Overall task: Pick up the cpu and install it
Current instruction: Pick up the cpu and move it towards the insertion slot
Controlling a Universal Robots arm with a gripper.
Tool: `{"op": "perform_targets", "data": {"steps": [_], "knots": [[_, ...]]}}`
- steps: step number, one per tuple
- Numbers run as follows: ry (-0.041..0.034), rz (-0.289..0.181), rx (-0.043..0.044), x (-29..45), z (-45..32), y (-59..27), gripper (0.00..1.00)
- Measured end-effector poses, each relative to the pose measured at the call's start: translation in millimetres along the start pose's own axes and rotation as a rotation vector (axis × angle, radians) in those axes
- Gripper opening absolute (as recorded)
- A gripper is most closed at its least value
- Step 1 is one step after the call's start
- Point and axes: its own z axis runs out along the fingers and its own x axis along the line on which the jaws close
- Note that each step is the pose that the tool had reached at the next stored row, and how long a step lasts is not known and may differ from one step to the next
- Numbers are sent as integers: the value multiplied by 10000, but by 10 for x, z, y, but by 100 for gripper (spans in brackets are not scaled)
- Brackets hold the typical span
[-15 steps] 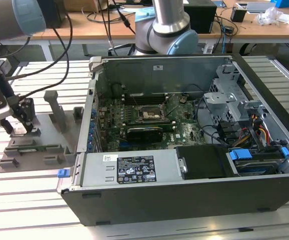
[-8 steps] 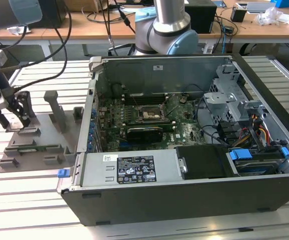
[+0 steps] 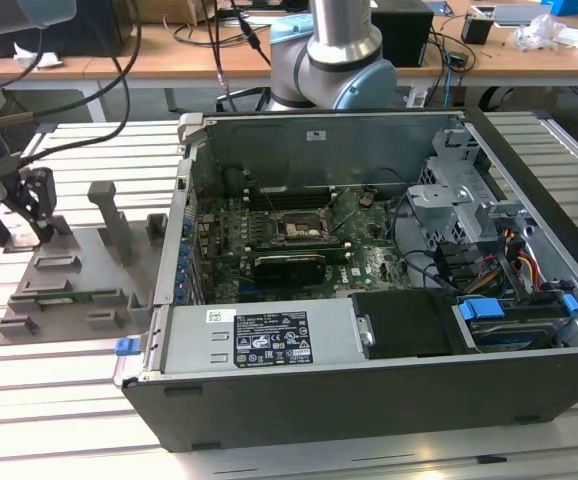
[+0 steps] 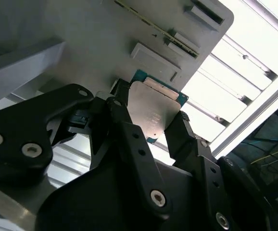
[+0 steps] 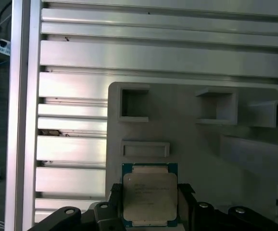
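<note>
At the exterior view's left, the pincer (image 3: 14, 225) hangs over the grey fixture (image 3: 79, 260), with the open case (image 3: 369, 400) well off to its side. In both wrist views its fingers (image 4: 129, 139) seem to pinch the cpu (image 5: 150, 195) between them, close over the fixture.

Silver arm (image 3: 341, 45) — blue caps; black hand (image 4: 151, 114) (silver screws).
</note>
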Motion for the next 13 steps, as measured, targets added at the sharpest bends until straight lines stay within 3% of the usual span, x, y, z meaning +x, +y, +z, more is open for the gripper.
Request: {"op": "perform_targets", "data": {"steps": [13], "knots": [[1, 0, 0, -6, -258, -3, 54]]}}
